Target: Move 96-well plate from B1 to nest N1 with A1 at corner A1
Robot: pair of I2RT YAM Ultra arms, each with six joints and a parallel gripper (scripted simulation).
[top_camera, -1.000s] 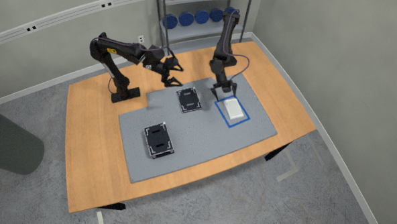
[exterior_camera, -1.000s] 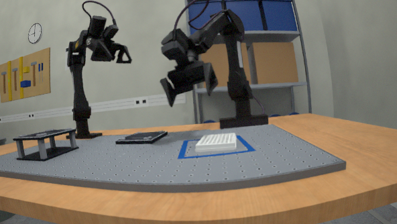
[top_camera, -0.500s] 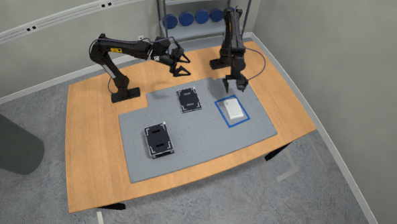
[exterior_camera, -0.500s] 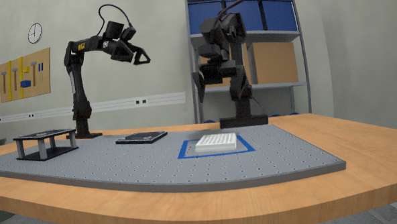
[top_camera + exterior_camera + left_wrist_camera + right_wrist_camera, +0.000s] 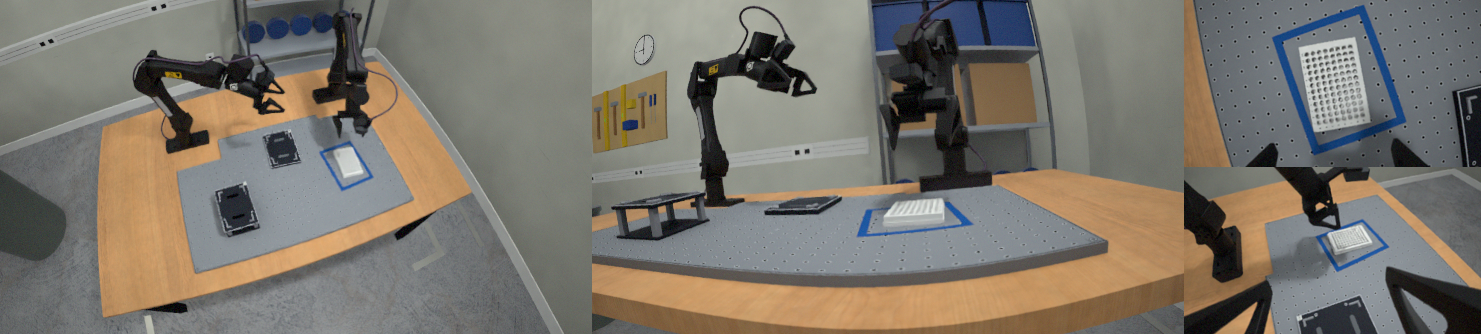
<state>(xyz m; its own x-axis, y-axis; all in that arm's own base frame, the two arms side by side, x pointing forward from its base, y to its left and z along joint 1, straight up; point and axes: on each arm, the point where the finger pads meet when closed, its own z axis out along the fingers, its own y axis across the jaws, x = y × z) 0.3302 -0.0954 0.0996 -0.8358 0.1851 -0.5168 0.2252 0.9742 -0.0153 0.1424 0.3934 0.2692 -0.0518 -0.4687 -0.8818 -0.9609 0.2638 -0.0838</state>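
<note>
The white 96-well plate (image 5: 349,161) lies flat inside the blue-taped bench spot B1 (image 5: 365,180) on the grey mat. It also shows in the exterior view (image 5: 915,211), the left wrist view (image 5: 1334,84) and the right wrist view (image 5: 1349,240). My left gripper (image 5: 351,126) is open and empty, pointing down above the plate's near end, with its fingertips clear of the plate. The raised nest N1 (image 5: 236,208) stands empty on its posts (image 5: 657,207). My right gripper (image 5: 270,97) (image 5: 804,85) is open and empty, held high over the table's back. I cannot make out the cut corner.
A flat black plate holder (image 5: 281,148) lies on the mat between the nest and B1, and shows at the bottom of the right wrist view (image 5: 1337,317). Both arm bases stand on the wooden table behind the mat. A shelf stands behind the table.
</note>
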